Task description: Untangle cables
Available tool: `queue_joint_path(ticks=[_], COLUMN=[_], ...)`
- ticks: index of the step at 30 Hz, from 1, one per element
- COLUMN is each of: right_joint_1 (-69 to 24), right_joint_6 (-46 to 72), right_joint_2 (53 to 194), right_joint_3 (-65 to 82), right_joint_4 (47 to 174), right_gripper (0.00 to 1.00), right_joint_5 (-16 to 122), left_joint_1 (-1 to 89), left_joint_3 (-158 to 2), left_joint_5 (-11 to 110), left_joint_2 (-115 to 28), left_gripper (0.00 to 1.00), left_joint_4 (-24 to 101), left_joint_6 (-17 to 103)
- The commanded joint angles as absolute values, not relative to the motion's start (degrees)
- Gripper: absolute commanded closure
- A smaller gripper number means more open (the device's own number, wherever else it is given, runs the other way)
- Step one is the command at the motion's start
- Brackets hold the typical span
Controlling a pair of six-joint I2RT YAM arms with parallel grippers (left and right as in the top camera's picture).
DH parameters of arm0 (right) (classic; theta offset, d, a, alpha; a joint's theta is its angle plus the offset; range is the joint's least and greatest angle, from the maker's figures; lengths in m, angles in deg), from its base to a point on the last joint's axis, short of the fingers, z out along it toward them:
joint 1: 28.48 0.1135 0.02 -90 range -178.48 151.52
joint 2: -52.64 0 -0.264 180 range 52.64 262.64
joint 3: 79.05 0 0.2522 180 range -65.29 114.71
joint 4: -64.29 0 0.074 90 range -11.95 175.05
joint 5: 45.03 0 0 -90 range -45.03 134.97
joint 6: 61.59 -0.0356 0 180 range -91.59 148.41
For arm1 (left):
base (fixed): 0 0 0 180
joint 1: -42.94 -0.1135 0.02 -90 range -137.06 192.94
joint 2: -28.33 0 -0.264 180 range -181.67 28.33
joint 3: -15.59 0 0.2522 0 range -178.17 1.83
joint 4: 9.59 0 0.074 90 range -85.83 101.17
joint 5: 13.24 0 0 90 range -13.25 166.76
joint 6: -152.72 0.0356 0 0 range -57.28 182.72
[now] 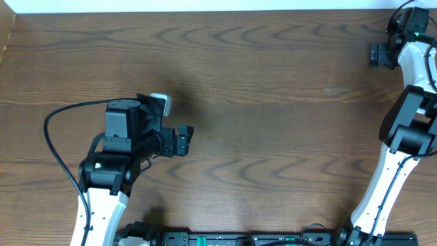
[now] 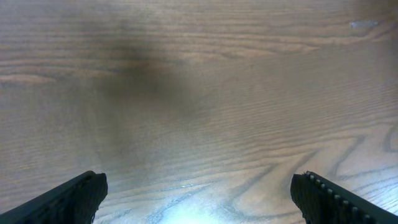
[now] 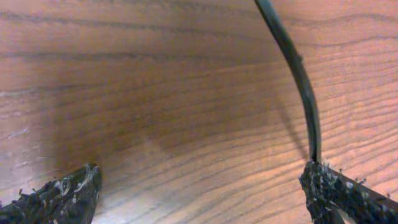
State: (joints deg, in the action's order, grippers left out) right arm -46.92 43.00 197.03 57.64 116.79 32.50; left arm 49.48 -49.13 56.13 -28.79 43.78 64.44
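The cables are out of view only in the left wrist view. My left gripper (image 1: 187,141) hovers left of the table's middle and points right. In the left wrist view the left gripper (image 2: 199,182) stands open with only bare wood between its fingers (image 2: 81,196). My right gripper (image 1: 374,55) sits at the far right rear corner and points left. The right wrist view shows the right gripper (image 3: 199,171) open too, with bare wood between its fingers (image 3: 68,193).
A thick dark cord (image 3: 297,71) runs from the top edge of the right wrist view down to the right-hand finger (image 3: 336,193). The left arm's black cable (image 1: 58,147) loops out over the wooden table (image 1: 273,102) at the left. The arm bases stand along the front edge.
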Motion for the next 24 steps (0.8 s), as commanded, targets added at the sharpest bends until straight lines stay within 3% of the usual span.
queue_joint_path(ticks=[1,24], right_joint_1=[-48.32,-57.89], right_joint_6=[44.42,45.6], right_joint_2=[197.89,197.89], right_joint_3=[57.53,57.53], right_joint_4=[115.72,115.46], right_gripper=[0.01,0.01], right_joint_5=[31.32,24.87], left_joint_1=[49.77,49.79], left_joint_3=[-48.85,-48.85], left_joint_5=[56.53,56.46], left_joint_2=[-30.48,-33.03], left_gripper=[0.0,0.01], left_joint_4=[43.63,42.65], left_joint_6=[64.41,64.39])
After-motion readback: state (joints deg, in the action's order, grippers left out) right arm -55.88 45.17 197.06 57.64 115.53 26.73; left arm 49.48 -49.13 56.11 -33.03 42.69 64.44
